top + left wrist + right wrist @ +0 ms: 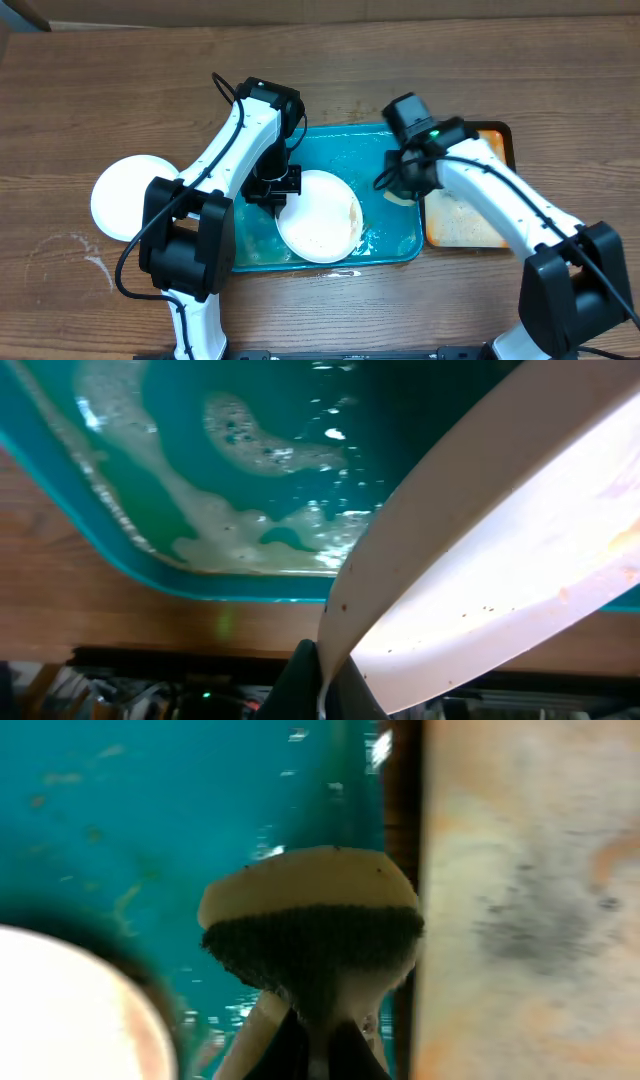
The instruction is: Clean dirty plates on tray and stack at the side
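While the left gripper (277,196) is clamped on the rim of a smeared white plate (320,228) at the front of the teal tray (345,150), the right gripper (401,190) pinches a sponge (310,900) over the tray's right end. Another white plate (128,195) lies left of the tray.

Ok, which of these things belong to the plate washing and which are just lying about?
Job:
- blue tray
- plate in the tray, gripped by left end effector
- plate on the table, at the left
- sponge in right end effector
- orange tray

Lying about:
- nothing
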`<state>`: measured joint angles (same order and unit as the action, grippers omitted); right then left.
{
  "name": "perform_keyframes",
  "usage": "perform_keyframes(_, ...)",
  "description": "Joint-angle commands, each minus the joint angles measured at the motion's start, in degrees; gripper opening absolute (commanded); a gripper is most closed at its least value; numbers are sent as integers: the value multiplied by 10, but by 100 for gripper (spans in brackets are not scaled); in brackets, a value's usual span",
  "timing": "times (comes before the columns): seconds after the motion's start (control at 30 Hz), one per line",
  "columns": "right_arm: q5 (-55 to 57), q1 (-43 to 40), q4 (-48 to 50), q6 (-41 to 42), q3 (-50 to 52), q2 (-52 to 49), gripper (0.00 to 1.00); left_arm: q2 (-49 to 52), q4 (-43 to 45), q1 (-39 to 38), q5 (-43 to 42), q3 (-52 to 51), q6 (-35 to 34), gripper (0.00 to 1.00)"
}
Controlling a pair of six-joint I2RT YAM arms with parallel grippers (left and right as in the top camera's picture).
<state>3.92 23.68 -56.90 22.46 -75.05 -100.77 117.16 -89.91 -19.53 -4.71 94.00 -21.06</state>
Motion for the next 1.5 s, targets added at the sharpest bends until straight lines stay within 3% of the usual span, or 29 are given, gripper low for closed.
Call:
perform_keyframes(0.0, 11, -38, -11, -32, -15, 12, 4, -13, -12, 1, 67, 29, -42, 4)
perform_keyframes(0.3, 9, -132, -35, -34, -14, 12, 4, -120, -17, -30, 353, 58, -236, 4)
perform_keyframes(0.77, 10, -137, -34, -45, -14, 11, 4, -140, -3, -206, 594, 54, -290, 4)
perform_keyframes(1.0, 9, -137, -32, -57, -14, 11, 4, -140, -3, -246, 657, 54, -291, 4)
perform_keyframes(1.47, 10, -137, -28, -68, -14, 11, 4, -140, -7, -248, 662, 54, -291, 4)
